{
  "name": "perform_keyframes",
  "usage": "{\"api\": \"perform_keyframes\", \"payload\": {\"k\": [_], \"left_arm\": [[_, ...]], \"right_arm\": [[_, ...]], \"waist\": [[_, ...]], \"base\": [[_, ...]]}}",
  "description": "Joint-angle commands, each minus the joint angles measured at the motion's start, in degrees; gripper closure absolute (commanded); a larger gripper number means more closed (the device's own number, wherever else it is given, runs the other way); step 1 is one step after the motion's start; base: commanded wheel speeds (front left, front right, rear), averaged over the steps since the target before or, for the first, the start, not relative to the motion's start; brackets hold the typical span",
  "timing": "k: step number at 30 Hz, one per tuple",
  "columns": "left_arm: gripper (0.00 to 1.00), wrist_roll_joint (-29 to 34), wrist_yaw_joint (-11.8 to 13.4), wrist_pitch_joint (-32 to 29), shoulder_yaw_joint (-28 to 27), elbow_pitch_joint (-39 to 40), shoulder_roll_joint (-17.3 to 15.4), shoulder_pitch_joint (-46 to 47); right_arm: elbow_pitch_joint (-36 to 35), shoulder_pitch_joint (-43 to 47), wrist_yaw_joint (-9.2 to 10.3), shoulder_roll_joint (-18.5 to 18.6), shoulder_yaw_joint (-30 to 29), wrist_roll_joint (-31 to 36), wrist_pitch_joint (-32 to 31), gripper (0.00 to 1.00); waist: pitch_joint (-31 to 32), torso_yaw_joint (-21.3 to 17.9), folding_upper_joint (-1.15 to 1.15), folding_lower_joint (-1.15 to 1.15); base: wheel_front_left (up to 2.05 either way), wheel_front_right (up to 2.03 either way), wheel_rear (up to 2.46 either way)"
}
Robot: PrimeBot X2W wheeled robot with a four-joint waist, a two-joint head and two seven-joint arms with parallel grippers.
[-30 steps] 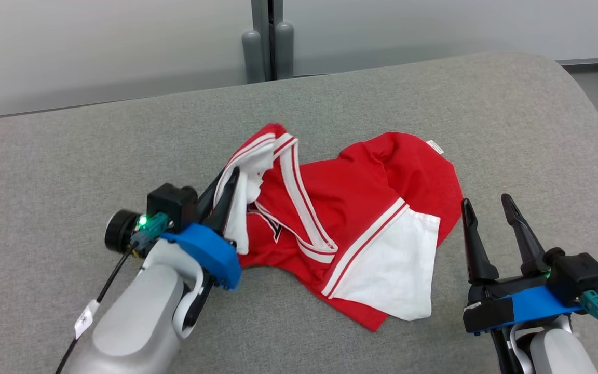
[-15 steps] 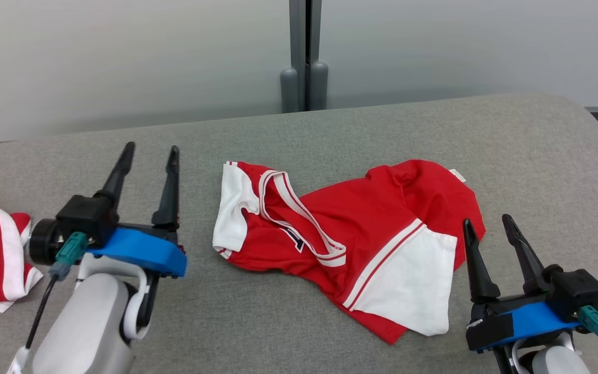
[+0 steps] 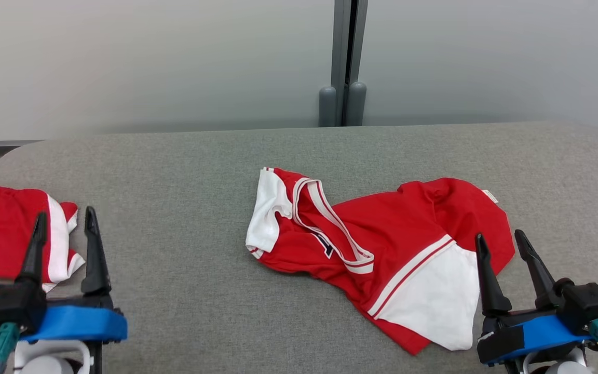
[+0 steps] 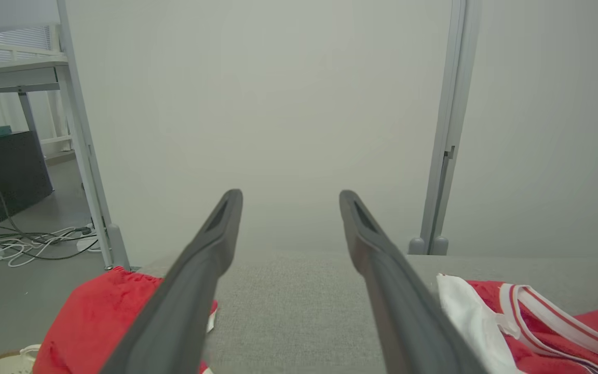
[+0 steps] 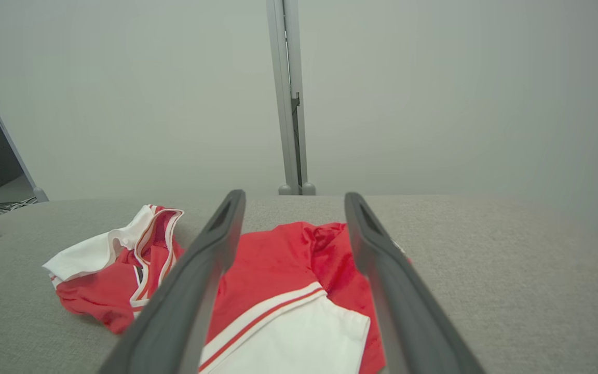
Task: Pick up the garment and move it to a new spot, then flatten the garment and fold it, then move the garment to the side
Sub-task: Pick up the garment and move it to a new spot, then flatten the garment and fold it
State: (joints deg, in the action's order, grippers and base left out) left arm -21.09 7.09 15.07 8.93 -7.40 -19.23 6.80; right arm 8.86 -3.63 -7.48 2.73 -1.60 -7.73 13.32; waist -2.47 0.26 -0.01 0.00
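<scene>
A crumpled red garment [image 3: 397, 244] with white sleeves and white-striped collar lies on the grey padded table [image 3: 185, 171], right of centre. It also shows in the right wrist view [image 5: 278, 270] and at the lower right of the left wrist view [image 4: 532, 322]. My left gripper [image 3: 64, 222] stands open at the lower left, well clear of the garment, its fingers [image 4: 211, 244] wide apart. My right gripper [image 3: 501, 241] stands open at the lower right, just beside the garment's right edge, empty.
A second red and white cloth [image 3: 8, 239] lies at the table's left edge, behind my left gripper. A grey partition wall with a post [image 3: 343, 62] stands behind the table. A desk and floor cables [image 4: 24, 244] are off to the left.
My left gripper let go of the garment's left white sleeve, opened and drew back to the lower left. The sleeve part dropped flat. The head camera tilted up and shifted, so the whole scene moved.
</scene>
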Motion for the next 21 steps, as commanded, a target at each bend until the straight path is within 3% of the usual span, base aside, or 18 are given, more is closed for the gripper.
{"api": "perform_keyframes", "payload": {"k": [1,9,21], "left_arm": [[0.0,0.4,0.5,0.1,-1.3,0.8,0.0,-2.6],[0.0,1.2,0.2,0.1,-1.6,1.2,0.2,-9.1],[0.0,1.0,0.9,-3.1,0.0,2.4,-0.1,-11.5]], "right_arm": [[-0.2,0.8,-0.03,0.3,-0.3,0.4,-0.3,0.0],[-0.2,2.4,-0.03,0.3,-1.2,0.6,-0.9,0.0],[-0.7,4.7,-0.03,0.3,-1.9,0.7,-2.1,0.0]], "waist": [[0.2,0.5,0.01,0.0],[1.9,1.7,0.01,0.0],[3.1,2.0,0.01,0.0]], "base": [[0.0,0.0,0.0],[0.0,0.0,0.0],[0.0,0.0,0.0]]}}
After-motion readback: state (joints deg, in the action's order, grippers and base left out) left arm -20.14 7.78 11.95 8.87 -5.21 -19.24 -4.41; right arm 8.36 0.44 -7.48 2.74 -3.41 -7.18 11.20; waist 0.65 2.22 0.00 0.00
